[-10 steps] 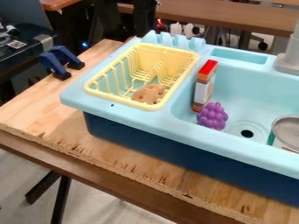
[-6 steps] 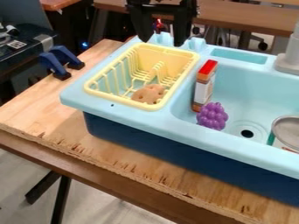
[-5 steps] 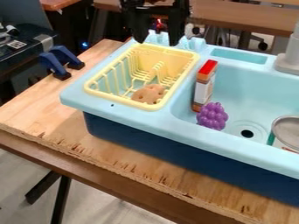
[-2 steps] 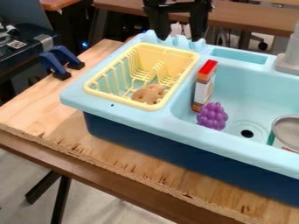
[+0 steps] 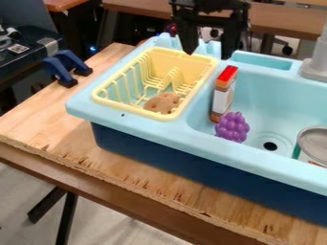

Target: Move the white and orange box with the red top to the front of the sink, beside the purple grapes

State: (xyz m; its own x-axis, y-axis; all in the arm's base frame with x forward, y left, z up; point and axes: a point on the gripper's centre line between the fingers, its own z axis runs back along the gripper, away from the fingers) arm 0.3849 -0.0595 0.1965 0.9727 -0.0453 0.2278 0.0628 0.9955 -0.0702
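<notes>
**Gripper [image 5: 208,55] with jaws apart at the back of the blue toy sink [image 5: 139,128]**

You have one gripper hanging over the sink's back edge, its two fingers well apart with a gap between the tips. In the view, one tip overlaps the rear rim of the single yellow dish rack [image 5: 121,108]; the other is near the recessed tray [image 5: 263,61] in the back ledge. You cannot tell from this angle whether either tip touches the sink or rack.

Nearest your fingers in the basin is one red-capped box [image 5: 223,95], standing upright close to the wall on the rack side. Just in front of its foot, you see one bunch of purple grapes [image 5: 232,128]. One lidded can [image 5: 315,144] is cut off by the view's right edge. Between the grapes and the can, the basin floor [image 5: 254,139] opens around one drain hole [image 5: 270,146].

Inside the rack, you have one brown dimpled toy food [image 5: 163,103] at the front end; the wire dividers bound the room behind it. A gray faucet base [image 5: 315,72] limits your room at the far right of the back ledge. Two blue clamps [image 5: 74,60] grip the wooden board's [image 5: 39,119] edge at left, well apart from the sink.
</notes>
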